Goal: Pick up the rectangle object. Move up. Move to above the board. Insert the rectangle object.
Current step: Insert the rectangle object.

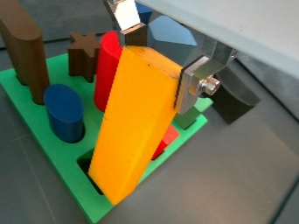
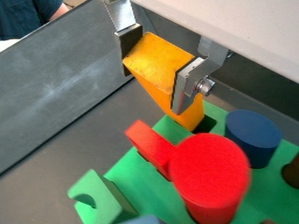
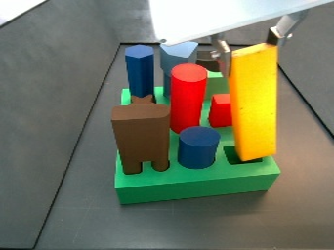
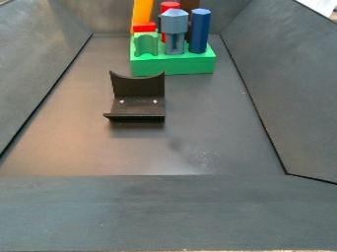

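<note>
While clamped near its top between the fingers of the gripper (image 1: 163, 54), hangs the rectangle object (image 3: 253, 102) with its foot above a hole at the near right corner of the board (image 3: 196, 186), right of a blue cylinder (image 3: 197, 146). Looks not yet seated. Could jam if pushed down tilted, or lean if let go early.
</note>
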Available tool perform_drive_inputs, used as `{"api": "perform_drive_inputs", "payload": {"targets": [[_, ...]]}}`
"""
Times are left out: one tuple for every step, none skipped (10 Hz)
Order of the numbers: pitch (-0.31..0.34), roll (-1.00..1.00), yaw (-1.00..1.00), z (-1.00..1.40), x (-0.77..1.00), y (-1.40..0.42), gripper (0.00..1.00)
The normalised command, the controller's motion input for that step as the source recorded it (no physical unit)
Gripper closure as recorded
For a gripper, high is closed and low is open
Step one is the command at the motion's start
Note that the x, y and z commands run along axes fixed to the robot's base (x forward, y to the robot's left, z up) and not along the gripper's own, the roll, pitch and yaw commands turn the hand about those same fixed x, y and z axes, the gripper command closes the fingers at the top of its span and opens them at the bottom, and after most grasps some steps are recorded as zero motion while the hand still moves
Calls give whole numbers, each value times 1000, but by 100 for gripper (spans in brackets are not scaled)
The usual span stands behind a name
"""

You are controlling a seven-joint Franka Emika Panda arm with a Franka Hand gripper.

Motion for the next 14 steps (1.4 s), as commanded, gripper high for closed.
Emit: {"api": "perform_drive_inputs", "payload": {"targets": [[0,500,0,0,171,-26,100],[16,500,0,17,0,-131,100],[0,129,3,46,0,0,100],[0,9,0,0,0,0,100],[0,497,86,0,-31,0,100],[0,500,94,0,-131,-86,100],[0,500,143,0,-157,-137,100],[0,500,103,0,-314,-257,100],[0,500,37,0,-514,-346,100],[0,500,91,0,-557,-209,100],[0,500,120,0,-551,-149,100],[0,500,89,0,-440,-240,100],[0,0,6,0,0,-17,100],[0,0,0,0,0,-17,100]]}}
